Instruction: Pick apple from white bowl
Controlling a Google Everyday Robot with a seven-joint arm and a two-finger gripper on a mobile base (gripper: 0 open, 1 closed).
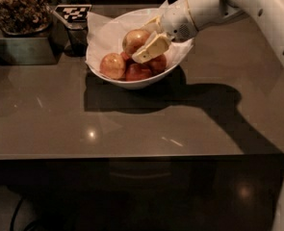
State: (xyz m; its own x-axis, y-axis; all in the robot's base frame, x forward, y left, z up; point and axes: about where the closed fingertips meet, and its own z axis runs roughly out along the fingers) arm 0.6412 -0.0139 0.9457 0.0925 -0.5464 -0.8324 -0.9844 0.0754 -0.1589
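Observation:
The white bowl (96,57), lined with crinkled white paper, stands at the back middle of the brown table. It holds the large golden-yellow apple (132,38) on top, a smaller pale orange apple (112,65) at the left and darker red apples (139,72) at the front. My gripper (140,42) reaches into the bowl from the upper right. One cream finger (151,48) lies across the big apple's lower right side and the other (153,24) sits behind its upper right. The fingers are closed against the apple, which is now lifted slightly off the others.
A dark container of brown nuts (19,8) stands at the back left on a metal box (21,49). A dark holder with a black-and-white tag (73,13) stands just left of the bowl. My white arm (257,8) spans the upper right corner.

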